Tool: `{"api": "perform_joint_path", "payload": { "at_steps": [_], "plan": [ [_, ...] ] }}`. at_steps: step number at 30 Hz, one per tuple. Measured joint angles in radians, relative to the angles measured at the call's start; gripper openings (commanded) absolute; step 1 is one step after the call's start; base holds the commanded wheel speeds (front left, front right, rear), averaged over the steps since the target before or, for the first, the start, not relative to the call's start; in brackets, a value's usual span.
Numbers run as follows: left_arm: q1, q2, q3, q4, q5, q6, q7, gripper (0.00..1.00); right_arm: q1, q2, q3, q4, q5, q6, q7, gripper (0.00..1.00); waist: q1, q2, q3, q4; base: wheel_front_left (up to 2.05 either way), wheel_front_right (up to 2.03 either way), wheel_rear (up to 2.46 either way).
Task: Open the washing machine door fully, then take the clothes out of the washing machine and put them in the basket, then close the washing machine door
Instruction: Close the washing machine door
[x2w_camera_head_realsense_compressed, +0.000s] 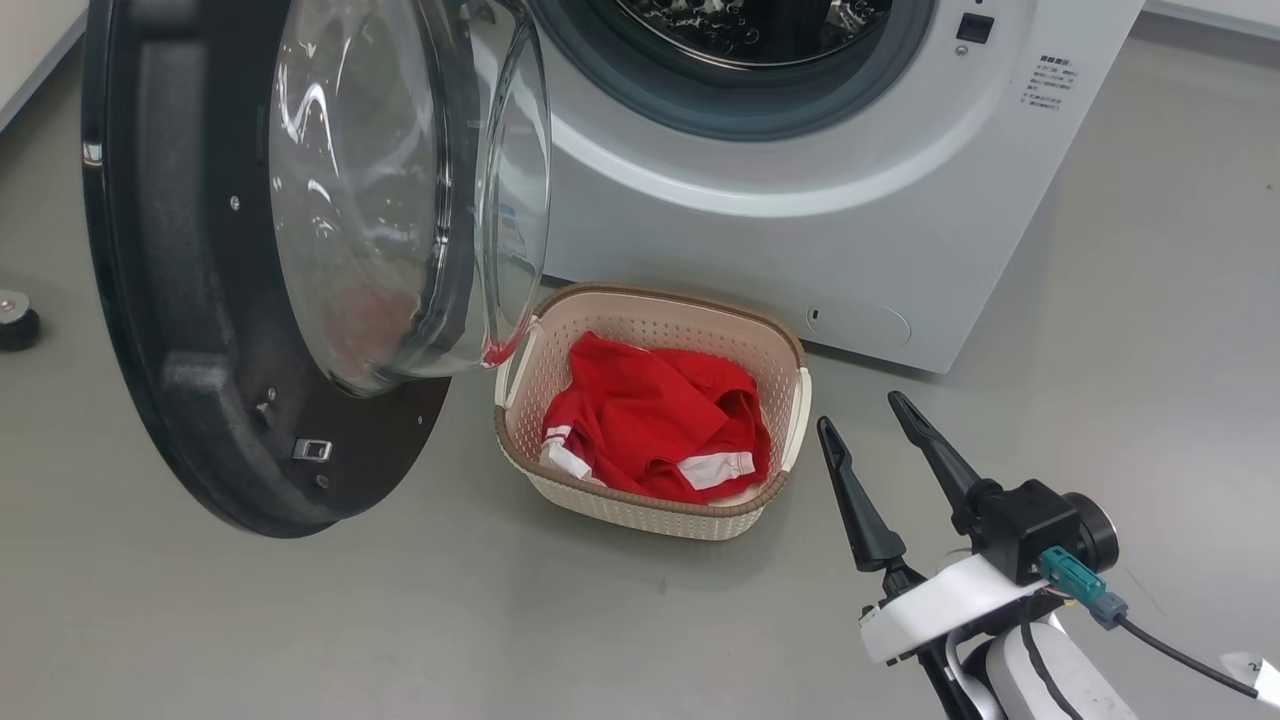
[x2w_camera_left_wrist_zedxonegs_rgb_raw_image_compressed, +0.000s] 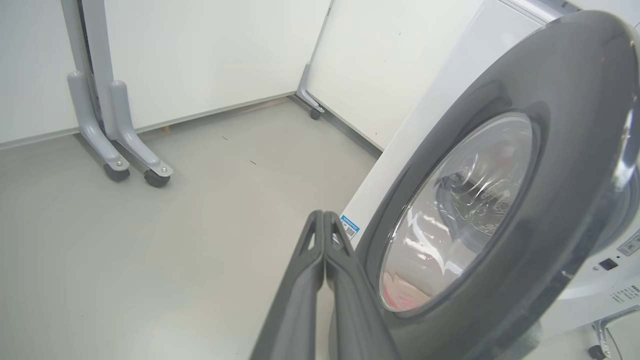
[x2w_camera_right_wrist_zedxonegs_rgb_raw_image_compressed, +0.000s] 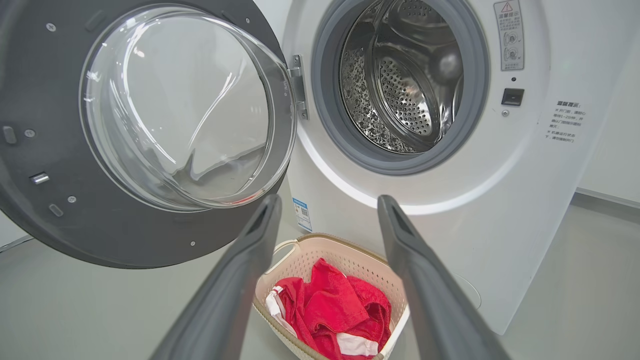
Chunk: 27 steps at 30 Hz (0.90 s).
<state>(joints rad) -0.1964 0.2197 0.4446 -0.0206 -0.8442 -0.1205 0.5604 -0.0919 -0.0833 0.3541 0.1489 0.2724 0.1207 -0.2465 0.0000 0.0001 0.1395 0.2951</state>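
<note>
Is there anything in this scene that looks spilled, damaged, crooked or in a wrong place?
Nothing stands out. The clothes lie inside the basket, which stands upright on the floor before the washing machine. The washing machine door hangs open, and the visible part of the drum looks empty.

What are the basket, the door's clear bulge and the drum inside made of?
The basket looks like matte cream plastic: moulded holes, brown woven-look rim. The door's clear bulge seems glass, perhaps hard plastic: see-through with sharp glossy reflections. The drum looks like polished perforated steel.
</note>
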Motion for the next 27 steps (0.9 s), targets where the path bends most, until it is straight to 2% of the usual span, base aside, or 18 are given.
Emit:
{"api": "perform_joint_path", "payload": {
  "at_steps": [2, 4, 5, 16, 17, 18, 19, 23, 27],
  "plan": [
    [0.038, 0.017, -0.037, -0.022, 0.064, 0.0, -0.068, 0.0, 0.001, 0.001, 0.0, 0.0, 0.0, 0.0, 0.0, 1.0, 0.0, 0.0, -0.003, 0.001, 0.0, 0.0, 0.0],
    [0.09, 0.068, -0.095, -0.043, 0.15, -0.001, -0.129, 0.0, 0.002, 0.002, 0.0, 0.0, 0.0, 0.0, 0.0, 1.0, 0.0, 0.0, -0.006, 0.001, 0.0, 0.0, 0.0],
    [0.11, 0.074, -0.103, -0.043, 0.169, -0.001, -0.161, 0.0, 0.002, 0.004, 0.0, 0.0, 0.0, 0.0, 0.0, 1.0, 0.0, 0.0, -0.007, 0.001, 0.0, 0.0, 0.0],
    [0.207, -0.003, -0.143, 0.016, 0.284, -0.001, -0.465, 0.0, 0.019, 0.007, 0.002, -0.001, 0.001, 0.0, -0.001, 1.0, 0.0, 0.0, -0.014, -0.002, 0.0, 0.0, 0.0],
    [0.209, -0.015, -0.137, 0.027, 0.285, -0.001, -0.482, 0.26, 0.019, 0.007, 0.002, -0.001, 0.001, 0.0, -0.001, 1.0, 0.0, 0.0, -0.014, -0.002, 0.0, 0.0, 0.0],
    [0.213, -0.024, -0.128, 0.036, 0.296, -0.001, -0.509, 0.97, 0.019, 0.008, 0.002, -0.002, 0.001, 0.0, -0.001, 1.0, 0.0, 0.0, -0.014, -0.003, 0.0, 0.0, 0.0],
    [0.219, -0.03, -0.119, 0.044, 0.312, -0.001, -0.533, 1.0, 0.019, 0.008, 0.003, -0.002, 0.002, 0.0, -0.001, 1.0, 0.0, 0.0, -0.014, -0.003, 0.0, 0.0, 0.0],
    [0.232, -0.027, -0.14, 0.066, 0.339, -0.001, -0.589, 1.0, 0.019, 0.011, 0.003, -0.002, 0.002, 0.0, -0.001, 1.0, 0.0, 0.0, -0.016, -0.006, 0.0, 0.0, 0.0],
    [0.251, -0.004, -0.183, 0.084, 0.395, -0.001, -0.637, 1.0, 0.02, 0.012, 0.002, -0.003, 0.002, 0.0, -0.001, 1.0, 0.0, 0.0, -0.017, -0.009, 0.0, 0.0, 0.0]
  ]
}}
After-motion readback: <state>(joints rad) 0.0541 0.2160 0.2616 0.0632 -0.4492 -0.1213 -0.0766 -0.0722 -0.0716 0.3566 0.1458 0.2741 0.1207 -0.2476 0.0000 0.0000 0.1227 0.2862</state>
